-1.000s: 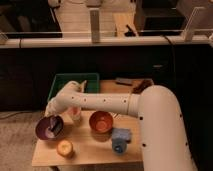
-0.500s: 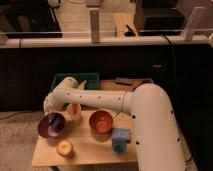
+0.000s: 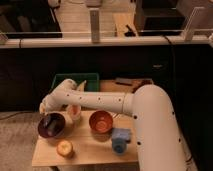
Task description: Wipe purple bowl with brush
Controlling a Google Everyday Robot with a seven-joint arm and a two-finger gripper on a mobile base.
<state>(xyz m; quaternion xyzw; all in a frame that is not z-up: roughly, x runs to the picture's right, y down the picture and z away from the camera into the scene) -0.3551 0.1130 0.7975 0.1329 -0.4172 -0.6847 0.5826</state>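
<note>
the purple bowl (image 3: 59, 128) sits at the left front of the bench (image 3: 92, 150), and the hand (image 3: 48, 116) hangs right over its left side, reaching down from the long white arm (image 3: 95, 100) that stretches across the bench. a slim dark shape in the bowl under the hand looks like the brush (image 3: 50, 123). whether the hand is apart or clamped on it i cannot tell.

what could go wrong from here, as i judge it:

- the bowl is close to the left edge of the bench. a sideways wipe that pushes too hard could slide it off or tip it, since nothing holds it down.
- if the hold on the brush is loose, the brush could twist or drop into the bowl mid-stroke.
- 1 small pale cup (image 3: 74, 111) stands just beside the bowl, under the arm. a wide sweep to the right could knock it into the orange bowl (image 3: 101, 121).
- the round yellow fruit (image 3: 64, 148) lies near the bowl's front and would roll if the bowl got shoved forward.

the blue cup (image 3: 120, 139) and green tray (image 3: 65, 77) are well apart from the wiping.
</note>
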